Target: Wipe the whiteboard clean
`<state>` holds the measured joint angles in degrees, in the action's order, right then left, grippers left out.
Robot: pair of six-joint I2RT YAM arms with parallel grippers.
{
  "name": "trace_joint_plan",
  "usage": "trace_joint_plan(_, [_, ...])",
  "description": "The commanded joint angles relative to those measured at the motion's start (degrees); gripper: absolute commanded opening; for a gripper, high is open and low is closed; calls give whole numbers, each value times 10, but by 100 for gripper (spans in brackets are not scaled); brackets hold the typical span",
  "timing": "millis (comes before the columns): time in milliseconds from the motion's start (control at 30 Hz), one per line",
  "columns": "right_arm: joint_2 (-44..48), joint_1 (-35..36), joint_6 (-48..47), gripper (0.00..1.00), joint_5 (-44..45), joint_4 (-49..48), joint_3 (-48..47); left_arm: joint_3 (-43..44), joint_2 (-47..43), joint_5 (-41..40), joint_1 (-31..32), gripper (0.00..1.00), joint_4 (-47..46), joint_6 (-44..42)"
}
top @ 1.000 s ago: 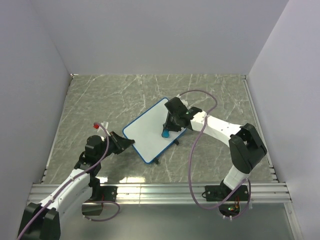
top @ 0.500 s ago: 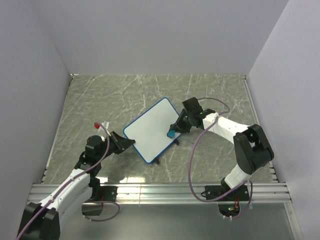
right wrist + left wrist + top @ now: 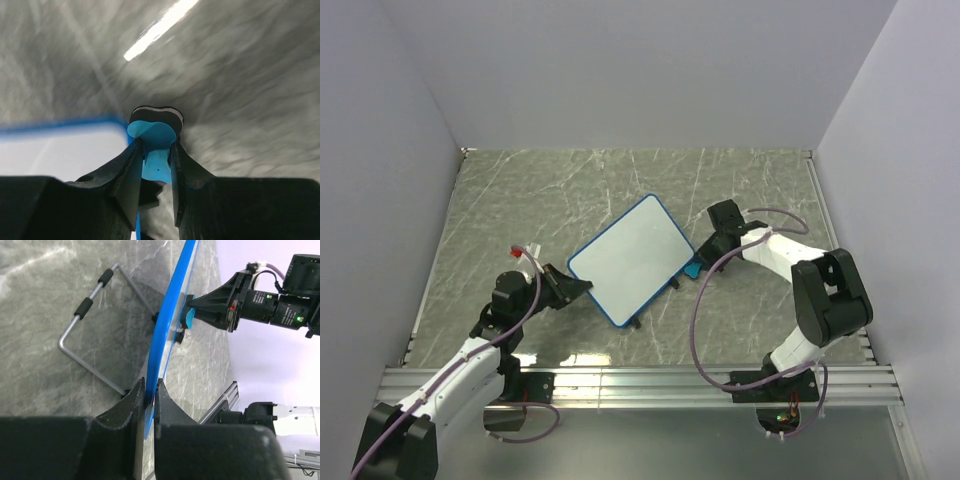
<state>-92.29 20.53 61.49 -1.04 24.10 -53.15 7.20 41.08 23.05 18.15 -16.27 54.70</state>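
Observation:
The whiteboard (image 3: 625, 258), white with a blue frame, stands tilted on the marble table, and its face shows no marks in the top view. My left gripper (image 3: 579, 286) is shut on its lower left edge; the left wrist view shows the blue frame (image 3: 172, 310) edge-on between my jaws (image 3: 150, 385). My right gripper (image 3: 700, 262) is shut on a small blue eraser (image 3: 692, 270) just off the board's right edge, low over the table. The right wrist view shows the eraser (image 3: 156, 145) pinched between the fingers, with the whiteboard's corner (image 3: 60, 150) to the left.
A bent wire stand with black sleeves (image 3: 83, 306) props the board from behind, and its black feet (image 3: 633, 322) rest on the table. An aluminium rail (image 3: 640, 380) runs along the near edge. White walls close in the sides and back. The right arm's cable (image 3: 700, 320) loops over the table.
My right gripper has slid right with the eraser, from the board's face to just past its right edge. The left gripper and the board have stayed put.

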Motion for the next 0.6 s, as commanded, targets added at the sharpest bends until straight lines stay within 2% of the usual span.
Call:
trace_joint_plan(0, [-9, -22, 6, 0, 63, 24, 14, -19, 24, -53, 5, 0, 106, -20])
trace_joint_plan(300, [90, -29, -37, 0, 79, 73, 1, -11, 18, -67, 6, 0, 121, -25])
trace_joint_plan(567, [215, -28, -21, 0, 48, 76, 121, 10, 7, -95, 6, 0, 158, -29])
